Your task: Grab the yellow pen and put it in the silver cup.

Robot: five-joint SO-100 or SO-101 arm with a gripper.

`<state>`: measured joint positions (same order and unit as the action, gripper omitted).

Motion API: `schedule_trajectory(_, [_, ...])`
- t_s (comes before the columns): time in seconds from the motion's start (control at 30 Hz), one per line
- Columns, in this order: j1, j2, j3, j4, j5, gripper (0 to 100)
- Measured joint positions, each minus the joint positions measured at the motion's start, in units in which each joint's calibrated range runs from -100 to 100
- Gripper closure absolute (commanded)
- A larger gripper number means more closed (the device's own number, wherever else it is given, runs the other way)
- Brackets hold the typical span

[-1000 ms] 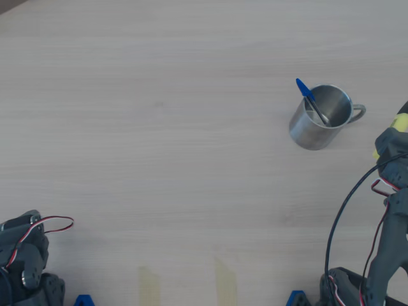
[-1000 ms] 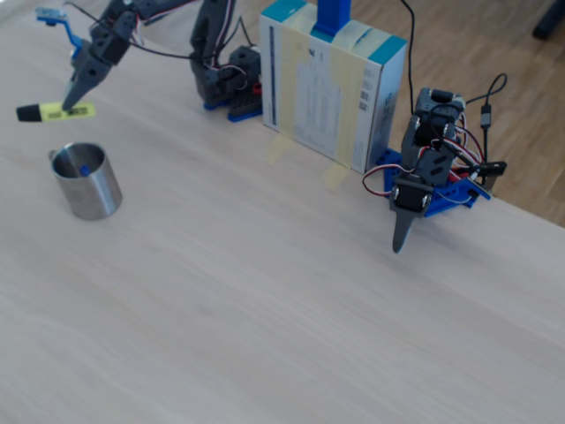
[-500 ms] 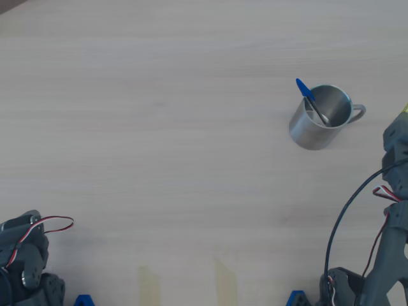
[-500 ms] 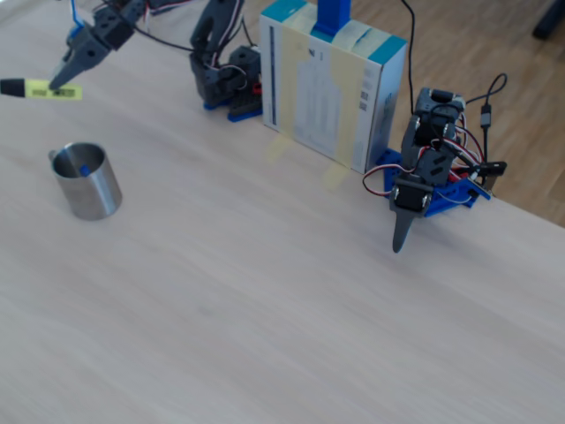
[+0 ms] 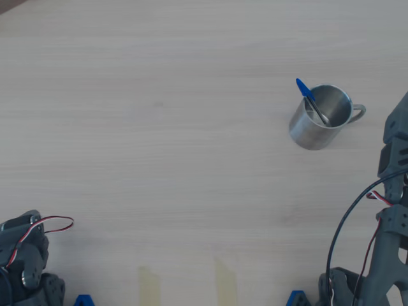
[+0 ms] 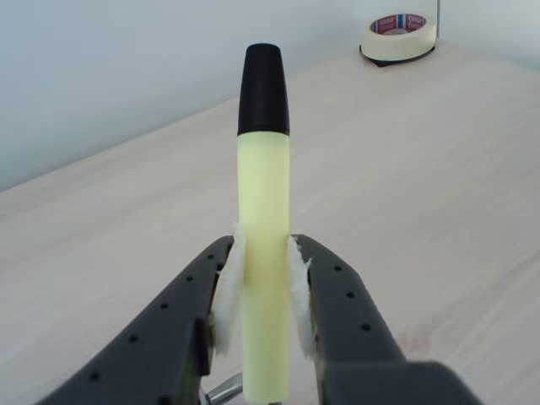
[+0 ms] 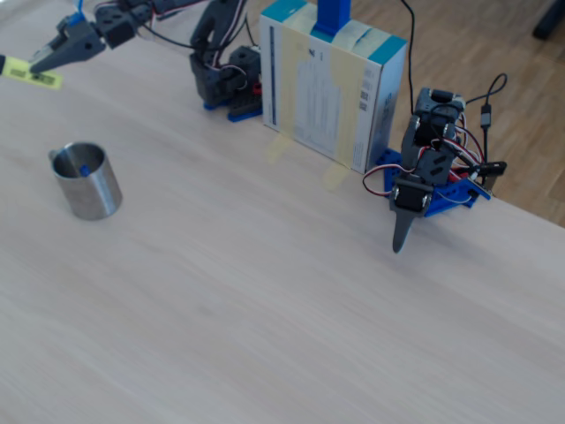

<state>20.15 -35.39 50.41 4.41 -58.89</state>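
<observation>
While the gripper clamps one yellow pen, one silver cup stands apart.

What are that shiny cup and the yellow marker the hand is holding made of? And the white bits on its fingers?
The silver cup looks like brushed stainless steel: grey sheen, reflections inside. The yellow pen seems smooth matte plastic, pale yellow with a glossy black cap. The hand clamps it between white pads that look like soft foam or tape; I cannot tell which. Its dark fingers look like printed plastic.
</observation>
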Motion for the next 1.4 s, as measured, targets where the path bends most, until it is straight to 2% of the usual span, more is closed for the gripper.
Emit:
schedule_trajectory(0.27, [-3.51, 0.0, 1.98, -9.75, 2.61, 92])
schedule_trajectory(0.87, [-8.78, -0.17, 22.36, -43.55, 2.87, 92])
schedule_trajectory(1.13, [-10.45, -0.25, 28.49, -54.06, 5.54, 92])
schedule_trajectory(1.4, [-11.62, -0.25, 30.48, -59.94, 5.89, 92])
